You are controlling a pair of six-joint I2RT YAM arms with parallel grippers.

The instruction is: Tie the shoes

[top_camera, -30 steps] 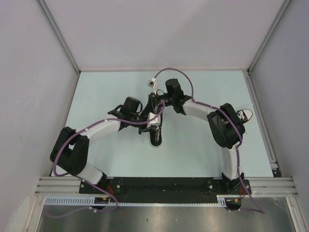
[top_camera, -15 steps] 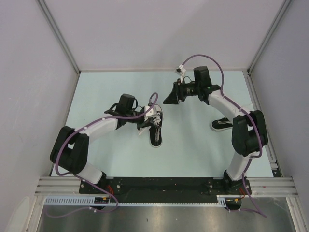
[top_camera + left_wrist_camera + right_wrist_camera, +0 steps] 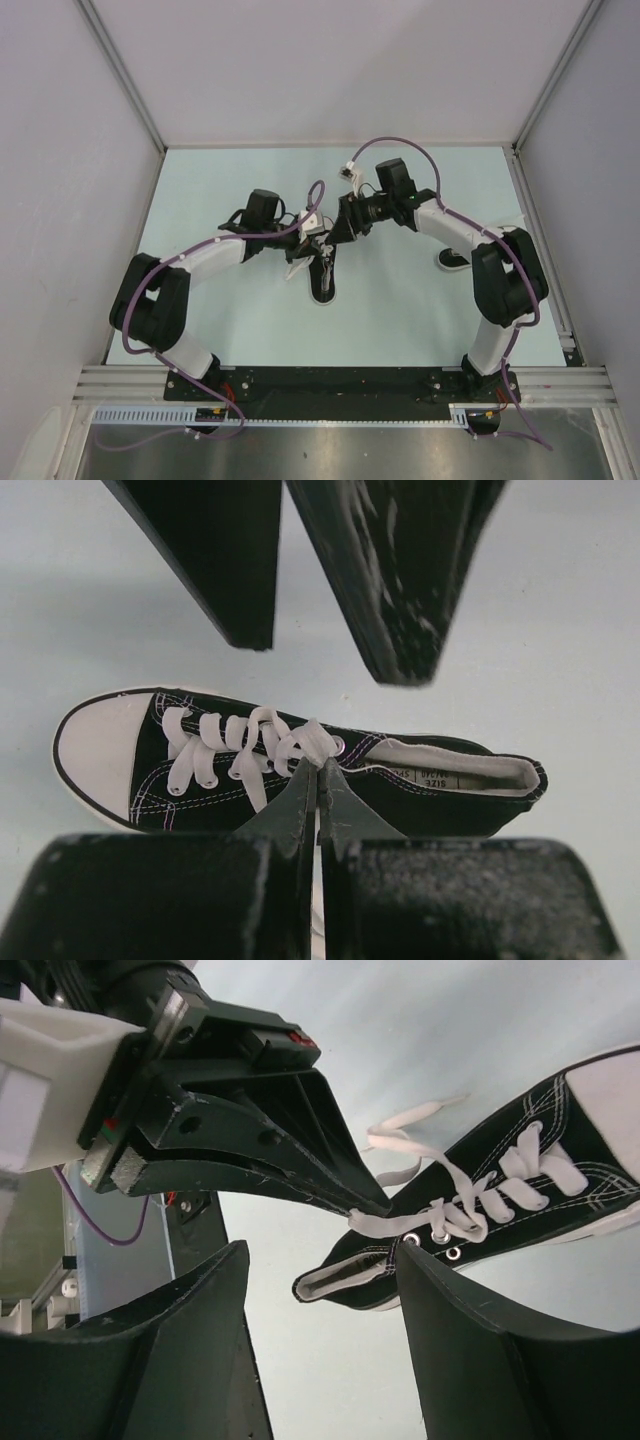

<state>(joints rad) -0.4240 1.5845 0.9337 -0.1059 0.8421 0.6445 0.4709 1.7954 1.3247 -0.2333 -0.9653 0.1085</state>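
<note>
White lace [image 3: 312,742] is pinched in the clenched left tool [image 3: 320,772] above the black shoe [image 3: 323,278] at the centre. The released right tool [image 3: 345,226], at 1 o'clock, is best closed on that lace beside the pinch. The pale blue surface [image 3: 230,180] is enclosed by grey walls [image 3: 330,60]; another shoe [image 3: 452,259] lies at 3 o'clock.
</note>
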